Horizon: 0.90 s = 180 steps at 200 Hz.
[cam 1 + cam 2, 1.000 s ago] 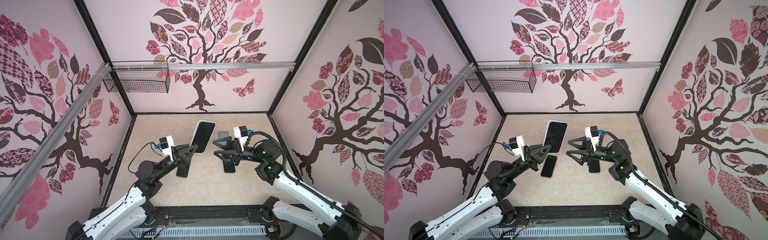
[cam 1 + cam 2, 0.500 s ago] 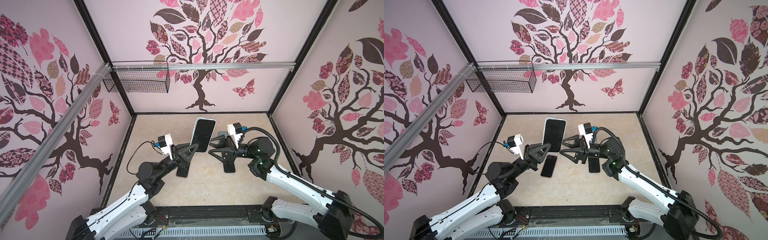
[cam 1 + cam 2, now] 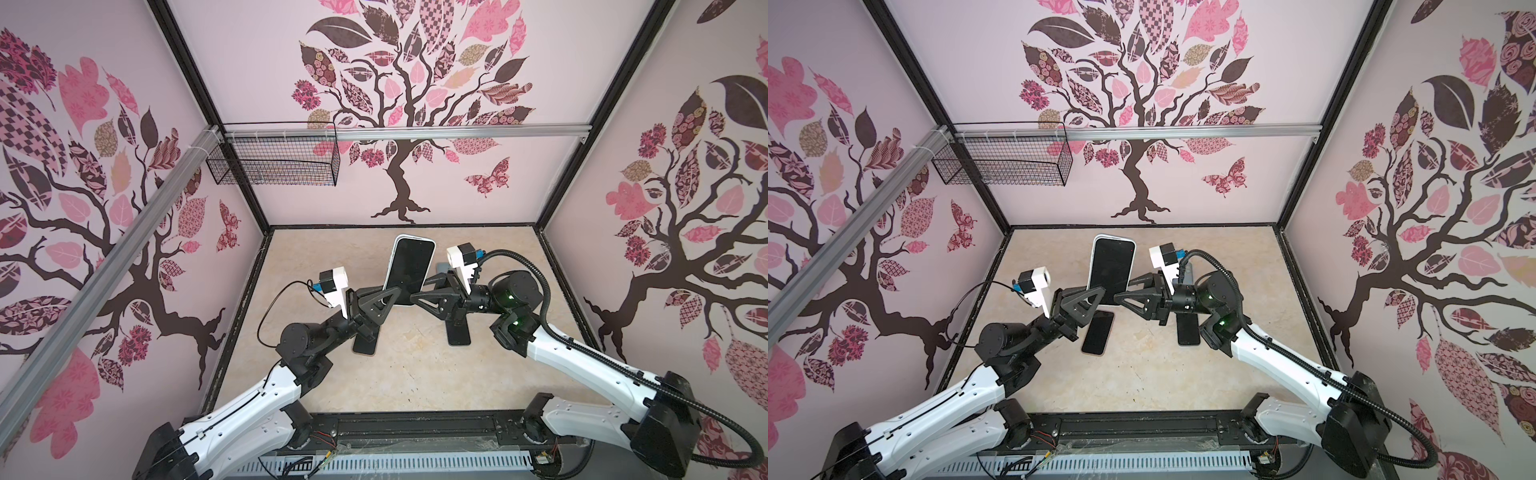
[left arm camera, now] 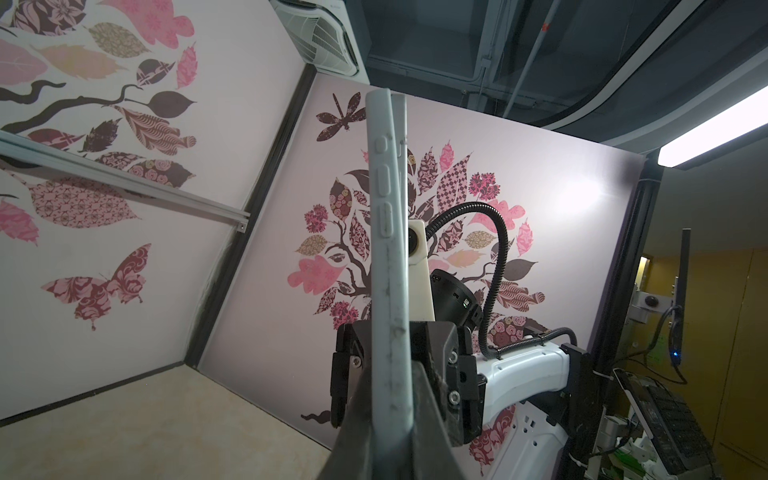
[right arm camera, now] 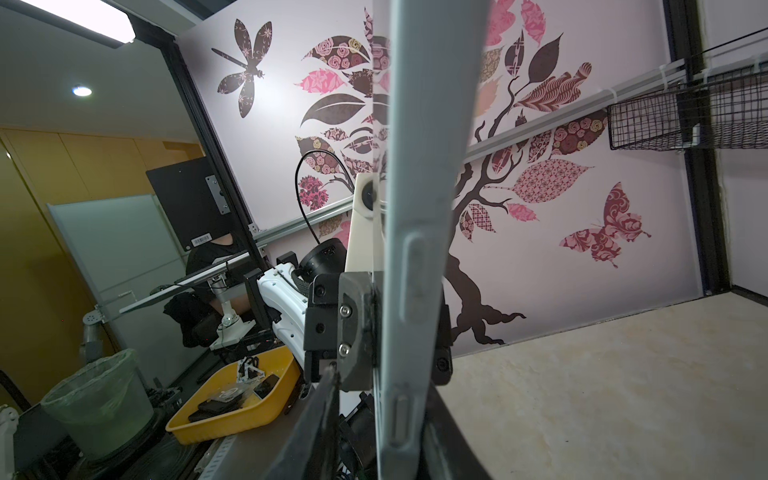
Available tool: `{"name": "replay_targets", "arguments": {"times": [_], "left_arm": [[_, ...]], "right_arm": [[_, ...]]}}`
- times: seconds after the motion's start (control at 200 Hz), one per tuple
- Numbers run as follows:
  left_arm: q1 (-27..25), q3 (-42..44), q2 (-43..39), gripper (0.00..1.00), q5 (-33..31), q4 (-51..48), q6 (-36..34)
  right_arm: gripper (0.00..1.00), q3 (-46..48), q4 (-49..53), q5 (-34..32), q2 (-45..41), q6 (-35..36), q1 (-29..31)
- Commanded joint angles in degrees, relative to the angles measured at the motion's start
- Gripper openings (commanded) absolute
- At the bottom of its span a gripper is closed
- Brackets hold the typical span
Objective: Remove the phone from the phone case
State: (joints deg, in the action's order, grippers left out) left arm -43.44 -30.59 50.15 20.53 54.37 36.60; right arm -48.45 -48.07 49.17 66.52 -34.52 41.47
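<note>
While left end effector (image 3: 392, 293) clamps phone (image 3: 409, 266), right end effector (image 3: 420, 291) straddles it — grip unclear.

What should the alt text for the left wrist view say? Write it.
A cased phone, seen edge-on, is clamped at one end in the left gripper. The right gripper flanks it from behind, against a pale wall with a tree decal.

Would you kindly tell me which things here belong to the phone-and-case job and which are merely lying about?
In the job: cased phone, held off the table by the left pincer; right pincer beside it.
Lying about: two phones flat on the table; grey flat item; wire basket.
</note>
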Motion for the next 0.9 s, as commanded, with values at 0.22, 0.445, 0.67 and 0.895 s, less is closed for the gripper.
{"name": "replay_targets", "arguments": {"times": [0.22, 0.445, 0.67, 0.895], "left_arm": [[-0.4, -1.2, -0.2, 0.00, -0.4, 4.2, 0.9], [-0.3, -1.4, -0.9, 0.00, -0.2, 1.2, -0.3], [-0.4, -5.0, -6.3, 0.55, -1.7, -16.4, -11.6], [-0.3, -8.2, -12.0, 0.72, -7.7, -31.2, -27.8]], "right_arm": [[0.15, -2.5, -3.2, 1.6, 0.9, -0.6, 0.5], [0.00, -2.4, 1.1, 0.5, -0.9, 2.4, 0.5], [0.00, -1.9, 14.8, -8.0, -7.4, 14.4, 0.5], [0.00, -1.7, 29.0, -18.5, -14.3, 27.5, 0.4]]}}
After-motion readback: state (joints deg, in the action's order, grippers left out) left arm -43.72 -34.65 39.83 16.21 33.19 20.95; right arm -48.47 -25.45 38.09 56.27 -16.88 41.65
